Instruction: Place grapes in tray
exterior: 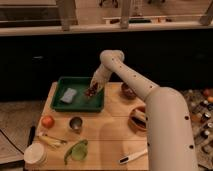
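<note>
The dark green tray [62, 104] sits at the back left of the wooden table. The grapes [91, 92], a small dark reddish bunch, are at the tray's right side, directly under my gripper [94, 88]. The gripper hangs over the tray's right part at the end of the white arm [130, 75] that reaches in from the right. The grapes are still at my fingertips, well above the tray floor, as the gripper opens to release them.
A light blue sponge [68, 95] lies in the tray's left part. On the table are an orange-red fruit [48, 121], a metal cup [75, 123], a green item [77, 150], a white lid [35, 154], a dark bowl [128, 91], a wooden bowl [138, 119] and a white utensil [132, 156].
</note>
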You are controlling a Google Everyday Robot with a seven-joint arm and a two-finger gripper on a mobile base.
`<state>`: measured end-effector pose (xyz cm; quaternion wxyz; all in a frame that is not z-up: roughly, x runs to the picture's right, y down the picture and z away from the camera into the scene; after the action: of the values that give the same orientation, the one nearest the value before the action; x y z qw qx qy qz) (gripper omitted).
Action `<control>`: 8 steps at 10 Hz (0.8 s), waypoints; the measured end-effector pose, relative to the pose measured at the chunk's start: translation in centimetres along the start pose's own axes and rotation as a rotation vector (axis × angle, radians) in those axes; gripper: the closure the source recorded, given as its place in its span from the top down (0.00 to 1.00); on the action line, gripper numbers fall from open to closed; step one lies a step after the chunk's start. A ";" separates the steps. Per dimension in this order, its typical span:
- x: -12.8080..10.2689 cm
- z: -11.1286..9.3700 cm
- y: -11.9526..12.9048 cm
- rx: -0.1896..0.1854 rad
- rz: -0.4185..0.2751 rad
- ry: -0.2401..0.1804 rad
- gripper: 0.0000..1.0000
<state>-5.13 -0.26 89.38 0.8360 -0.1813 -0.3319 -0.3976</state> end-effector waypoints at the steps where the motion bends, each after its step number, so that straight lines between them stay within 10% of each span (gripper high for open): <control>1: 0.1 0.0 0.1 -0.003 0.003 0.000 0.80; 8: 0.1 0.2 0.6 -0.001 0.004 -0.003 0.80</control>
<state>-4.70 0.19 89.53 0.8363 -0.1829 -0.3325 -0.3957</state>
